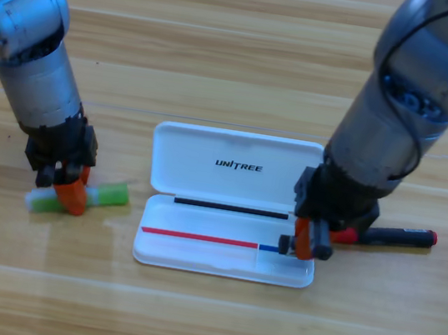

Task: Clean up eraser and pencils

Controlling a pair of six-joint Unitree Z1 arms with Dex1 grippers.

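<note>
The pale green-white pencil (106, 195) lies on the table left of the open white case (223, 260). My left gripper (71, 193) points down on the pencil's middle, its orange jaws closed across it. My right gripper (306, 240) hangs over the case's small right compartment, shut on the small dark eraser (284, 244), whose ends stick out on both sides of the jaws. The red-ended, black-barrelled marker (395, 236) rests on the wood just right of the case, partly behind the right gripper.
The case's lid (237, 165) stands open towards the back, so its tray is free from the front. The bulky right arm (411, 103) leans over the case's right corner. Bare wooden table lies in front of the case.
</note>
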